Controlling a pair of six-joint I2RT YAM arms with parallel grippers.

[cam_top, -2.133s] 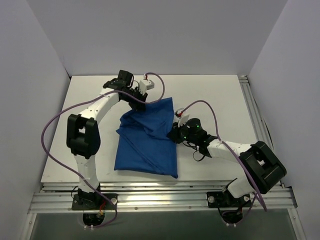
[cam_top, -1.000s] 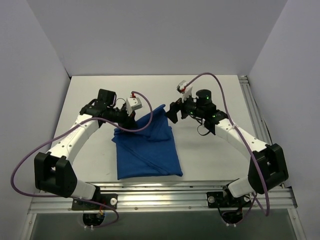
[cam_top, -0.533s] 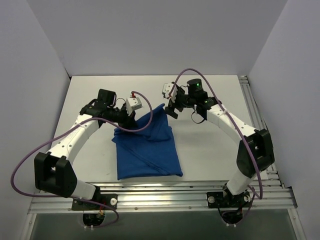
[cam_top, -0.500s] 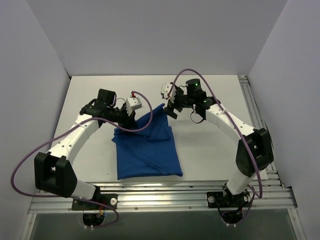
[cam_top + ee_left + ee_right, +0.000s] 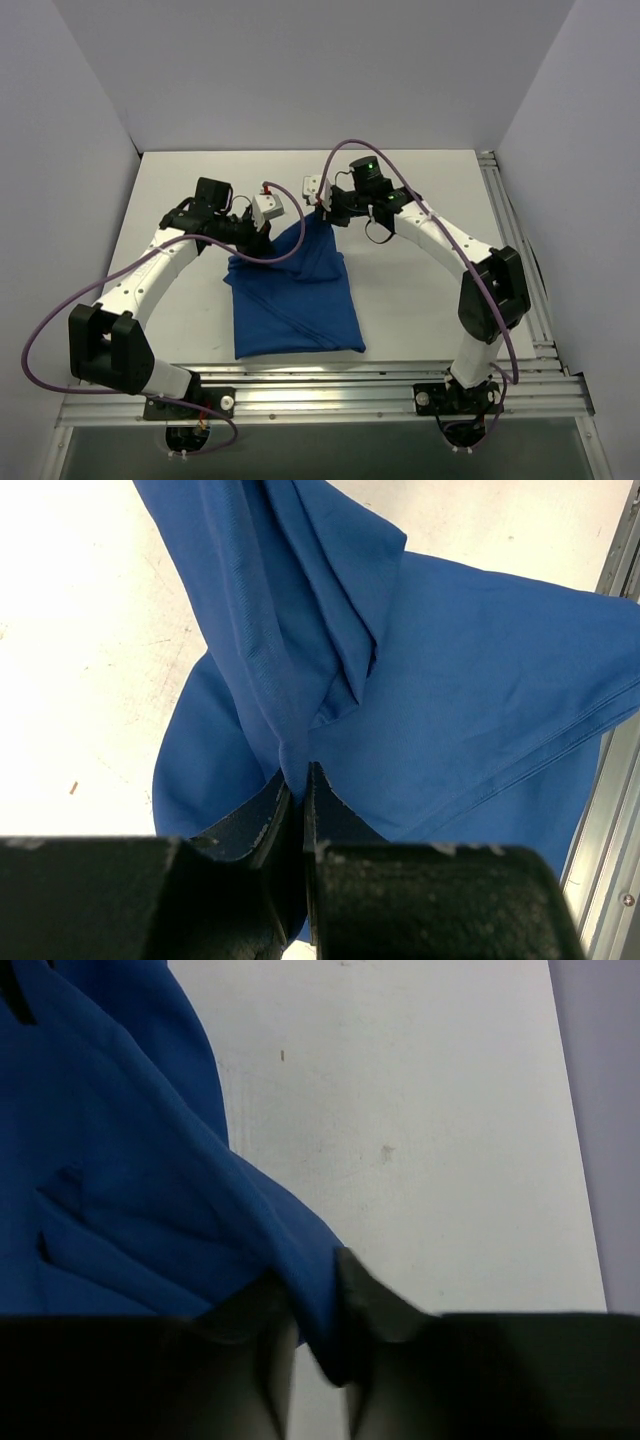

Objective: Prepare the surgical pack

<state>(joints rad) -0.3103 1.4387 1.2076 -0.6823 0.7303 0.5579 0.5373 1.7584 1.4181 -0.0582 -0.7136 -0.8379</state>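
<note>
The royal-blue cloth (image 5: pixel 296 292) lies folded into a rough parcel on the white table, with its far corner pulled up into a peak. Nothing else is in view on the table. My left gripper (image 5: pixel 262 232) is shut on a bunched fold at the cloth's far left; the left wrist view shows the cloth (image 5: pixel 480 680) pinched between its closed tips (image 5: pixel 298 770). My right gripper (image 5: pixel 325 208) is at the far peak of the cloth. In the right wrist view its jaws (image 5: pixel 315 1270) stand narrow around the cloth's corner edge (image 5: pixel 120 1160).
The white table (image 5: pixel 430 200) runs to an aluminium rail at the near edge (image 5: pixel 320 400) and another rail along the right side (image 5: pixel 500 200). Grey walls stand on three sides. Purple cables loop off both arms.
My right arm swung from the cloth's right edge up and left to the far corner and closed in on it. My left gripper pulled its fold down and left, then held still.
</note>
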